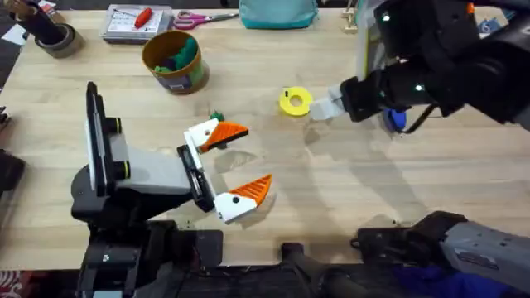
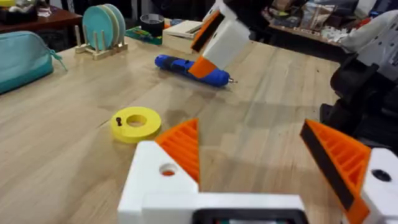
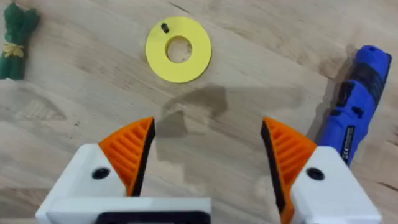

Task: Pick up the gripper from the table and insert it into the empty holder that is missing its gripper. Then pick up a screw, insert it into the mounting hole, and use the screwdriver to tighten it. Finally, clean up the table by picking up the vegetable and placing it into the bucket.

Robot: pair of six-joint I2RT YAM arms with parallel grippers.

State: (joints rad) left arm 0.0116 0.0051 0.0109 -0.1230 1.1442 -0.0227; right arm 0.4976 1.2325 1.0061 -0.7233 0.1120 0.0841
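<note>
My left gripper hovers open above the table, both white fingers carrying orange ridged pads. The orange gripper sits in the white holder, whose mounting hole looks empty. A small black screw lies on a yellow ring. My right gripper hovers open just beside that ring, holding nothing. The blue screwdriver lies to its right, partly under the arm. The dark-green vegetable lies near the left gripper. The yellow bucket stands at the back left.
Along the far edge stand a tape roll, a tray with a red-handled tool, scissors and a teal pouch. A plate rack stands beyond. The bucket holds some green items.
</note>
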